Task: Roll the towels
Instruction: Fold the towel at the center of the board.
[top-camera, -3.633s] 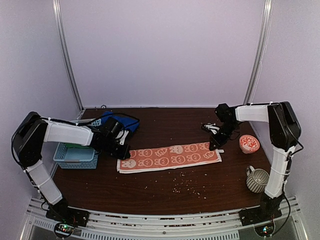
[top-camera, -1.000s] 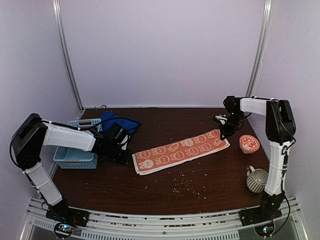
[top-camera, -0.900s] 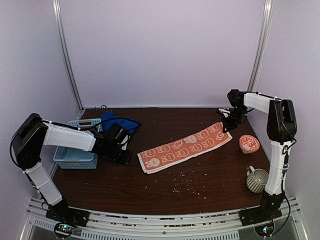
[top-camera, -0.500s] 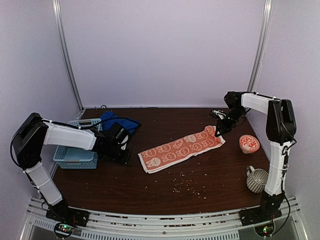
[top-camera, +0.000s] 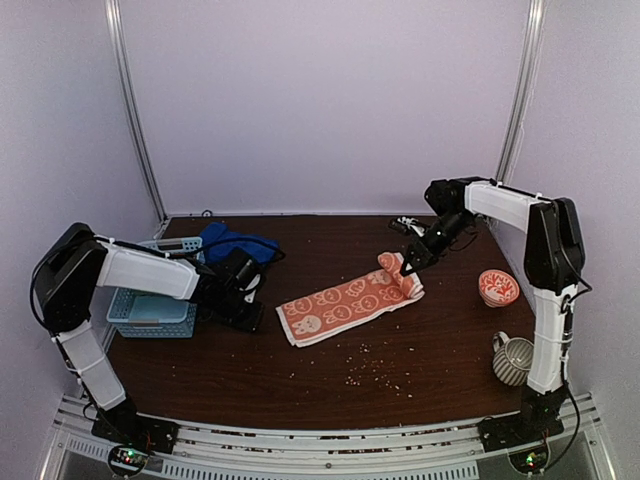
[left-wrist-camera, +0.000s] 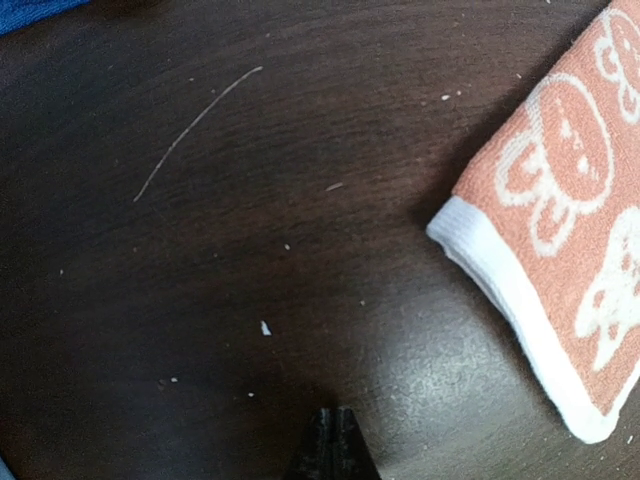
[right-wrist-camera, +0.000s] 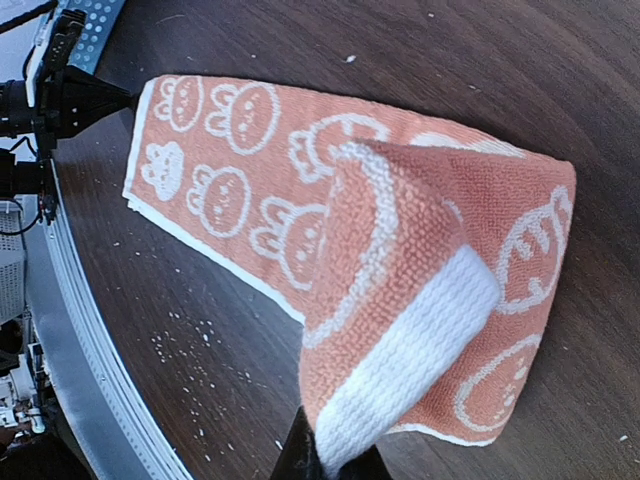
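The orange towel (top-camera: 345, 300) with white rabbit pattern lies slantwise at mid-table, its right end lifted and folded back over itself. My right gripper (top-camera: 405, 262) is shut on that end. In the right wrist view the white-hemmed edge (right-wrist-camera: 410, 370) hangs from the pinched fingers of the gripper (right-wrist-camera: 335, 465), and the rest of the towel (right-wrist-camera: 250, 170) lies flat beyond. My left gripper (top-camera: 252, 316) is low over the bare table, left of the towel's near corner (left-wrist-camera: 560, 300). Its gripper tips (left-wrist-camera: 333, 432) are shut on nothing. A blue towel (top-camera: 228, 241) lies crumpled at the back left.
A light blue basket (top-camera: 150, 312) stands at the left edge, behind my left arm. An orange-and-white bowl (top-camera: 497, 287) and a striped mug (top-camera: 513, 358) sit at the right. Crumbs (top-camera: 365, 375) are scattered in front of the towel.
My right gripper first dragged the towel to the right, then lifted its right end and carried it back leftward, folding it over. The left arm stayed put, apart from the towel.
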